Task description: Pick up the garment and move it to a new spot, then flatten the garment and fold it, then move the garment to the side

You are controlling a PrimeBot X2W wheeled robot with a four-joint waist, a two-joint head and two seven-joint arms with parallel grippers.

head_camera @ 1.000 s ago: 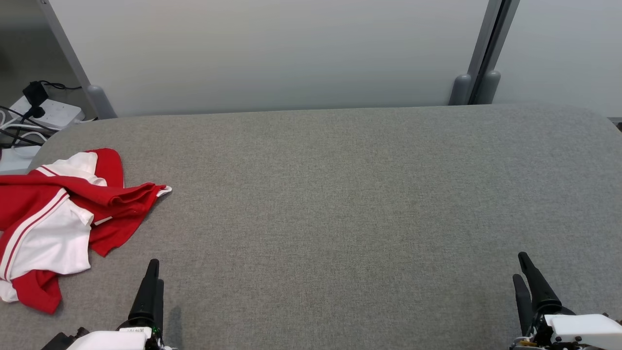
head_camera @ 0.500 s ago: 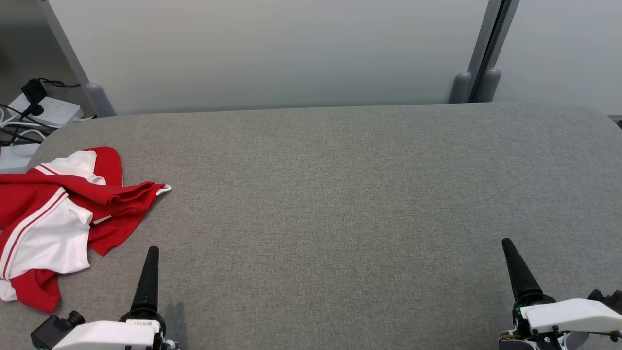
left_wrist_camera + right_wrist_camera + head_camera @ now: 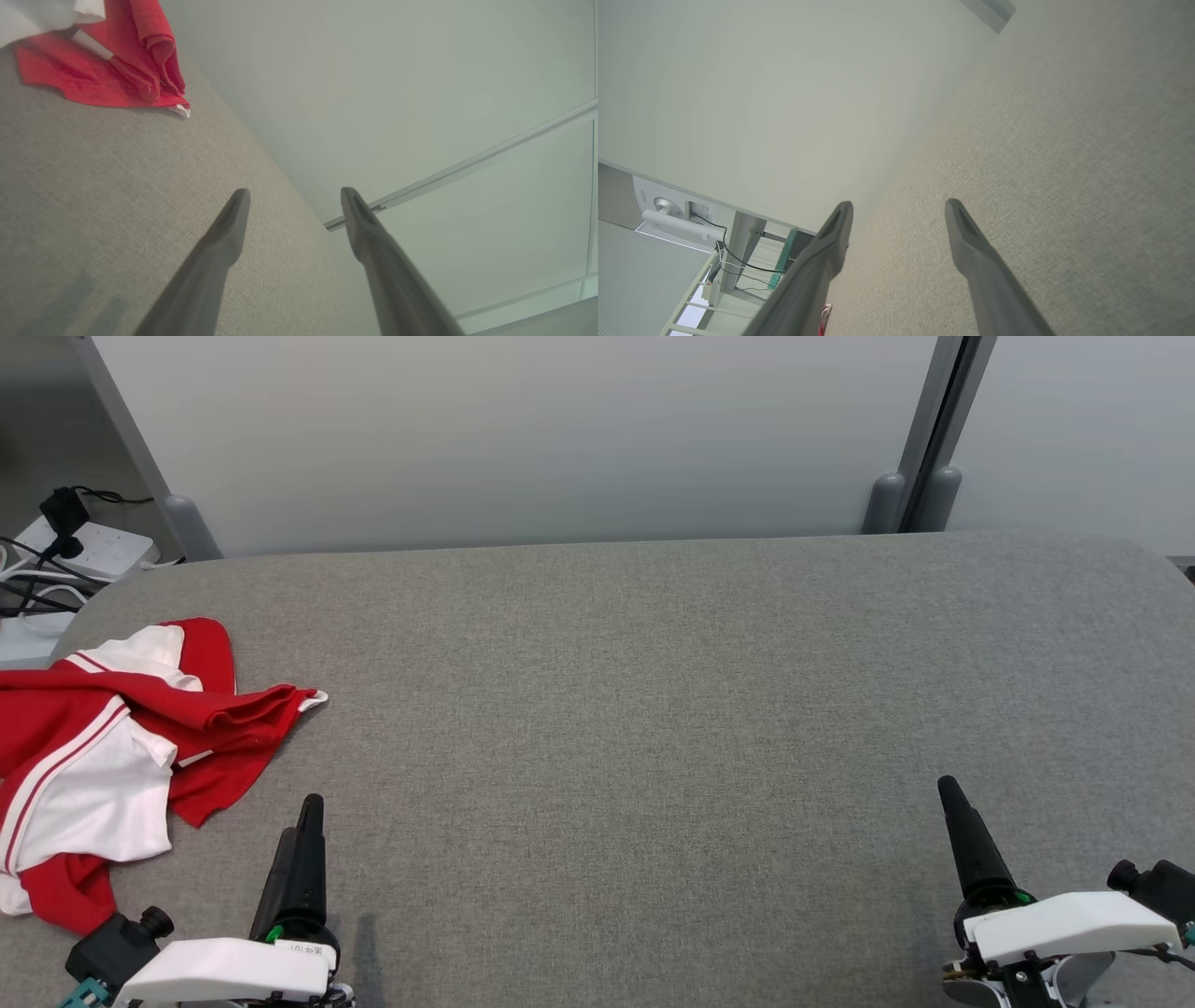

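Note:
A crumpled red and white garment (image 3: 112,756) lies at the left end of the grey fabric surface (image 3: 653,691); its red corner (image 3: 103,70) appears at the upper left of the left wrist view. My left gripper (image 3: 306,821) stands low near the front edge, just right of the garment and apart from it, open with nothing between its fingers (image 3: 294,205). My right gripper (image 3: 952,798) is at the lower right, far from the garment, open and empty (image 3: 899,212).
A pale partition wall (image 3: 523,439) with a grey post (image 3: 920,476) backs the surface. A power strip with cables (image 3: 70,555) sits beyond the far left corner. The surface's rounded left edge runs close behind the garment.
Both arms have rolled and pushed forward: the left gripper's tip sits a little further up and right, and the right gripper's tip has moved up and left. The garment has not moved.

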